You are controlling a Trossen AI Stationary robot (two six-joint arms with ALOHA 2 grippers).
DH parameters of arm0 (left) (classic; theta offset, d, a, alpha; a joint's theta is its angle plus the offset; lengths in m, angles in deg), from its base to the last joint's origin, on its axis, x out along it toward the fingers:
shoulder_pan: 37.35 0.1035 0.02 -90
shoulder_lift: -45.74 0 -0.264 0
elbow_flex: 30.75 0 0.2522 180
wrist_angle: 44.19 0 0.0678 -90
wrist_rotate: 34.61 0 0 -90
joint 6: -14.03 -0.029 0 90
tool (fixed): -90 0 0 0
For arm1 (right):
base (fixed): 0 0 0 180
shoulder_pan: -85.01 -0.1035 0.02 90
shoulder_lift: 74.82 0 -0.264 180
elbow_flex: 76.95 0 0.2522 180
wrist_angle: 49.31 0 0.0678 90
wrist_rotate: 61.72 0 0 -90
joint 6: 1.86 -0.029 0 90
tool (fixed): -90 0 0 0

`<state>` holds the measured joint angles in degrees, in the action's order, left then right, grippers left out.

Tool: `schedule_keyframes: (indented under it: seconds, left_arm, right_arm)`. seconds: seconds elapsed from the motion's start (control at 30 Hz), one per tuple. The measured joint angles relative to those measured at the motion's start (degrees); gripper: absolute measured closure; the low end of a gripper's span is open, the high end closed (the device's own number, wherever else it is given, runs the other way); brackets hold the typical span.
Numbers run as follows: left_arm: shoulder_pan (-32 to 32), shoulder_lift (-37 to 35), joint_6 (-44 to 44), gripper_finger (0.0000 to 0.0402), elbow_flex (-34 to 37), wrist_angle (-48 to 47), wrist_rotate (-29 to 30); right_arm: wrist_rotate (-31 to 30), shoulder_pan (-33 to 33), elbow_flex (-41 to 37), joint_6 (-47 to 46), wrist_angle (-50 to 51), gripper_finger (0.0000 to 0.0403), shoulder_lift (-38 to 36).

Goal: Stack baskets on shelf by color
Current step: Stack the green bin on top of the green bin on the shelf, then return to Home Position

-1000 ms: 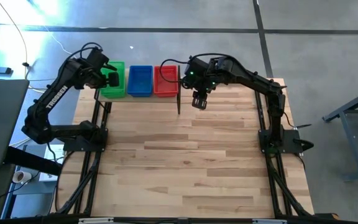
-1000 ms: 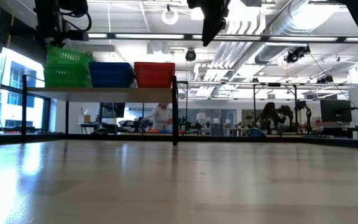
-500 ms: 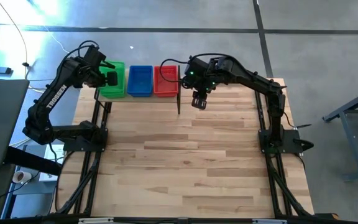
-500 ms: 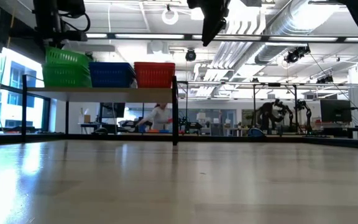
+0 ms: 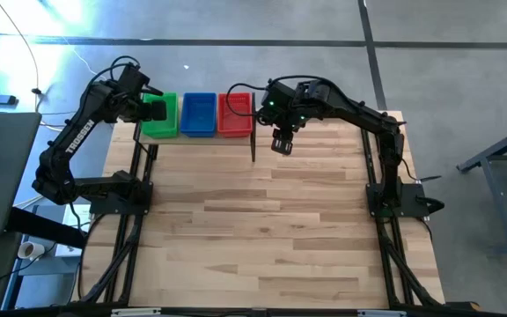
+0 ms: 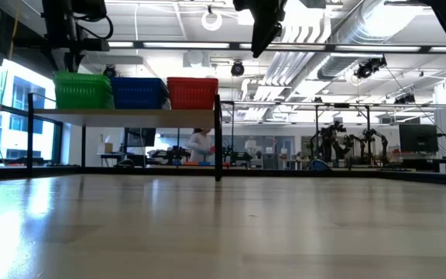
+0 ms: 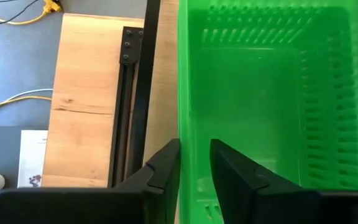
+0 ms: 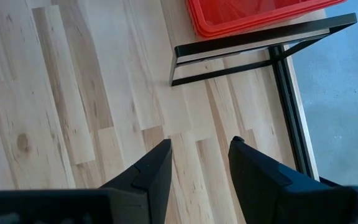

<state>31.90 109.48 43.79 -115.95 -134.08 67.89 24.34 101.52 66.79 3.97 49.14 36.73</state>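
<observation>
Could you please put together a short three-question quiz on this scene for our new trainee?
1. True or false: the left gripper has its fingers astride a wall of the green basket.
2. Seen from above, which colour order do the stacks on the shelf follow, from the left arm's side to the right arm's?
A. red, blue, green
B. green, blue, red
C. blue, green, red
3. Fill in: the right gripper hangs open and empty over the ____, beside the shelf's end with the red basket.

Key: 1 true; 2 B; 3 table.
</observation>
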Motion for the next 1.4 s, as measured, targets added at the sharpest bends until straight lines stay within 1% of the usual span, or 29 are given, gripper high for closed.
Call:
schedule_keyframes:
  seconds: [0.1,0.3,0.4,0.53,0.7,0.83,0.9,1.03,1.17,1.3,1.4]
  left_arm:
    - [0.0,0.0,-0.1,0.032,-0.6,-0.4,0.1]
    - [-0.1,-0.1,-1.5,0.0326,-5.0,-0.6,0.1]
    - [-0.9,-1.0,-1.5,0.0326,-5.7,-0.7,-1.2]
    - [-3.4,-3.3,-3.0,0.0326,-5.7,-0.8,-3.1]
    - [-7.2,-7.0,-2.8,0.0332,-5.7,-0.8,-2.9]
    - [-10.7,-9.5,-3.3,0.0337,-5.7,-0.8,-4.4]
    - [-12.6,-10.4,-3.4,0.0339,-5.6,-0.7,-5.2]
    - [-16.5,-13.1,-4.7,0.0339,-2.8,-0.4,-7.7]
    - [-21.1,-16.9,-6.8,0.0339,1.5,1.7,-10.0]
    - [-25.2,-22.7,-7.0,0.0339,6.1,9.3,-12.2]
    - [-27.6,-27.2,-7.0,0.0339,9.7,14.5,-14.0]
  right_arm:
    - [0.0,0.0,0.0,0.0,0.0,0.0258,0.0]
    - [0.1,0.0,0.0,0.0,0.0,0.0258,0.0]
    - [0.1,0.0,0.0,0.0,0.0,0.0258,0.0]
    - [1.1,0.2,0.0,0.0,-0.2,0.0258,0.0]
    - [4.9,1.1,0.0,-3.1,-1.5,0.0258,0.0]
    - [6.9,1.2,0.0,-5.0,-5.8,0.0258,0.0]
    - [7.7,1.1,0.0,-7.9,-8.4,0.0258,0.0]
    - [7.5,0.6,0.0,-14.6,-10.1,0.0258,0.0]
    - [5.5,-1.3,-0.1,-13.7,-10.2,0.0258,0.0]
    - [6.2,-4.0,-3.3,-12.9,-13.1,0.0258,0.0]
    - [6.3,-6.1,-7.5,-12.2,-17.2,0.0258,-0.4]
